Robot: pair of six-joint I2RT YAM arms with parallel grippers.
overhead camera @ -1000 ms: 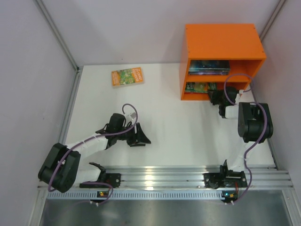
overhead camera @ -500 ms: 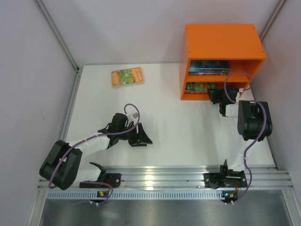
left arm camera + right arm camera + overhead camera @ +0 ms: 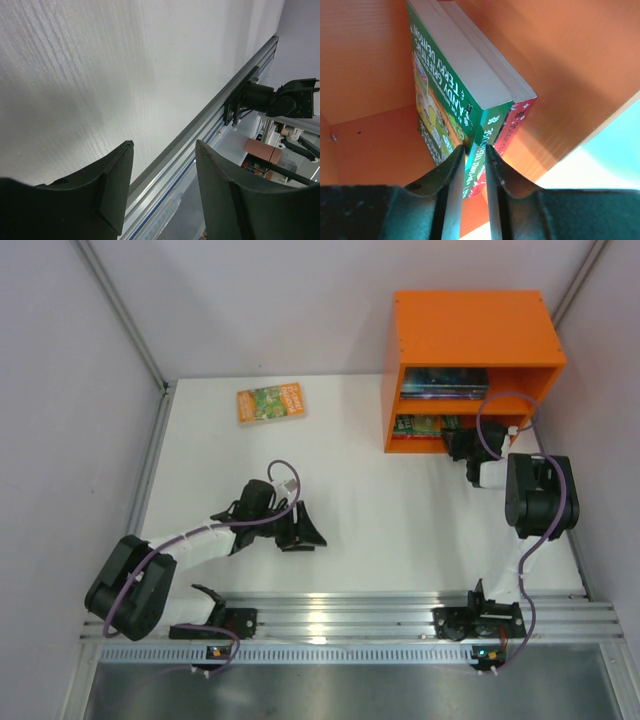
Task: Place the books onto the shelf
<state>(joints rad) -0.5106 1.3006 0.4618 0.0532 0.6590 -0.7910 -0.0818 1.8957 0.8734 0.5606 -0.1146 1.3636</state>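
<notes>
- Placement is the step in hand, by my reading: your right gripper (image 3: 474, 150) is inside the lower compartment of the shelf (image 3: 470, 330), clenched on the near end of the green book (image 3: 470, 85).
- The green book lies face to face against the red book (image 3: 520, 112). Its long axis runs across the compartment, along the opening.
- Next, you'd want to let go and draw straight back out of the opening, so the fingers don't drag either book along.
- Two more books (image 3: 445, 382) lie flat in the upper compartment.
- The orange-green book (image 3: 270, 403) is the only one not shelved. It lies flat on the table (image 3: 380, 520) near the far edge, towards the far-left corner, its long axis roughly along that edge.
- Your left gripper (image 3: 300, 530) hangs released and empty nearer the near edge, well apart from that book.
</notes>
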